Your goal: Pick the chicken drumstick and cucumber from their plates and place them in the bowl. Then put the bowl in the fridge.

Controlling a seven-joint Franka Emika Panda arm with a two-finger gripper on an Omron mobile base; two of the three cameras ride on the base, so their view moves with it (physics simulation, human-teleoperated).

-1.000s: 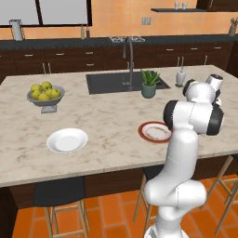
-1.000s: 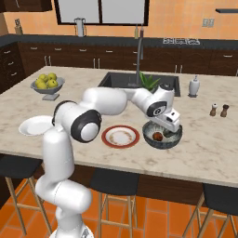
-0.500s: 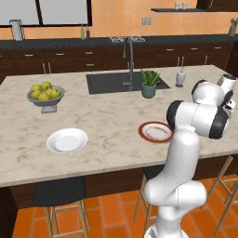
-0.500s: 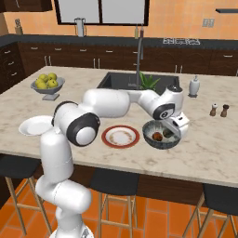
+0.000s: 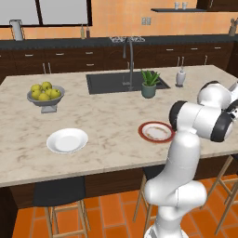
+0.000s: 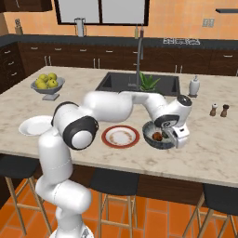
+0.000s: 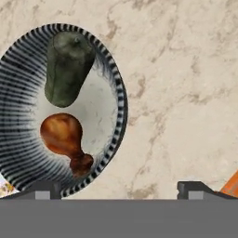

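Hand view: bowl at left of frame, cucumber above chicken drumstick inside it, both touching the bowl floor. Gripper fingers spread wide, released, gripping nothing, over the right rim of the bowl. Right base view: red-rimmed plate left of the bowl, white plate far left, fruit bowl upper left, potted plant behind, shakers at right.

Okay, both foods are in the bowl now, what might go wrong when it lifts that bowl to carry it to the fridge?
1. The open gripper is above the bowl's right rim; a rim grip could slip or tip it.
2. The cucumber and chicken drumstick lie loose inside and may roll out if it tilts.
3. The bowl sits near the red-rimmed plate; a sideways drag might knock it.
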